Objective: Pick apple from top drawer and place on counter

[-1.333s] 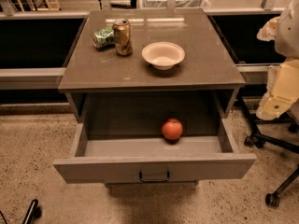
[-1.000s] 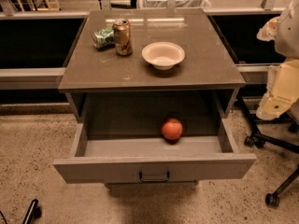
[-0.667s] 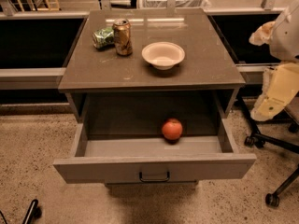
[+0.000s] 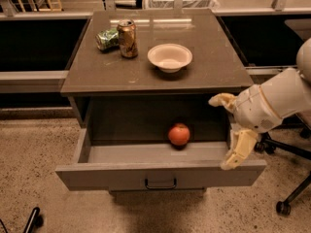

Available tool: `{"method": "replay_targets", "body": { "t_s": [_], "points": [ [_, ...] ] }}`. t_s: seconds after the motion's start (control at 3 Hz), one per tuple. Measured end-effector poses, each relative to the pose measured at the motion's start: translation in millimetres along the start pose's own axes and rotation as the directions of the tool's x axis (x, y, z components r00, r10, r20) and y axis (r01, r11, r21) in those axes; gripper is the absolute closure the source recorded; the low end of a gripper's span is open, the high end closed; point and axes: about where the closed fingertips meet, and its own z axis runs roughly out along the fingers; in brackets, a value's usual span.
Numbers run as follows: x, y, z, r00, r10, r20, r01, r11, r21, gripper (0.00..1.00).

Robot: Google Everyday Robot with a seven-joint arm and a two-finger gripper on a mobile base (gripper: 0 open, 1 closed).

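The red-orange apple [image 4: 179, 134] lies inside the open top drawer [image 4: 160, 174], right of its middle, near the back. The drawer is pulled out and its dark handle [image 4: 160, 184] faces me. The grey-brown counter [image 4: 214, 62] sits above it. My gripper [image 4: 224, 132] comes in from the right on a white arm, over the drawer's right end. Its two cream fingers are spread apart, one near the counter edge [image 4: 221, 100] and one hanging over the drawer's front right corner [image 4: 236, 152]. It holds nothing and is to the right of the apple, apart from it.
A white bowl [image 4: 169, 57] stands on the counter's middle. A brass-coloured can [image 4: 128, 38] and a crushed green can [image 4: 107, 39] stand at the back left. Black chair legs with a castor [image 4: 283, 207] are on the floor at right.
My arm has swung in from the right edge toward the drawer, and the gripper now hangs over the drawer's right end. The apple, bowl and cans have not moved.
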Motion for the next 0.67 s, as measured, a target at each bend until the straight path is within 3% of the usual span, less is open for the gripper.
{"method": "replay_targets", "body": {
  "t_s": [0.33, 0.67],
  "points": [
    [0, 0, 5, 0.999, -0.045, 0.010, 0.045, 0.9989, -0.010, 0.00],
    [2, -15, 19, 0.998, -0.028, 0.049, 0.028, 0.9996, 0.004, 0.00]
  ]
}}
